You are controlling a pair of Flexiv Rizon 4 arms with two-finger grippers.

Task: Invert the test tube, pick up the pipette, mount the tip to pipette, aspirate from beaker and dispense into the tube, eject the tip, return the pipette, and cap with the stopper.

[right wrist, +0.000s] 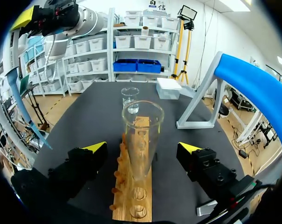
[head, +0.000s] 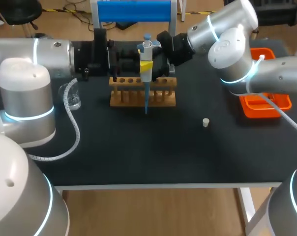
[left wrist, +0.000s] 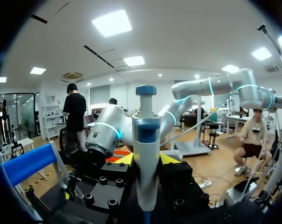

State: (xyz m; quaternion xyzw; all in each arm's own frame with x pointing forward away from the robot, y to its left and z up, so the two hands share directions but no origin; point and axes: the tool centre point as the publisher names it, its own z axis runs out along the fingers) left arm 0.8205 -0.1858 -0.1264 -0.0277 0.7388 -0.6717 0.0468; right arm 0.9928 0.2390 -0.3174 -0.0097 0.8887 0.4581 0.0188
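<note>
Pipette upright (blue tip mounted), clear test tube standing mouth-up, white stopper apart

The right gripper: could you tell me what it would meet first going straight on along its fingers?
Probably the test tube, upright over the wooden rack between the right gripper's open fingers; the beaker lies farther on.
</note>
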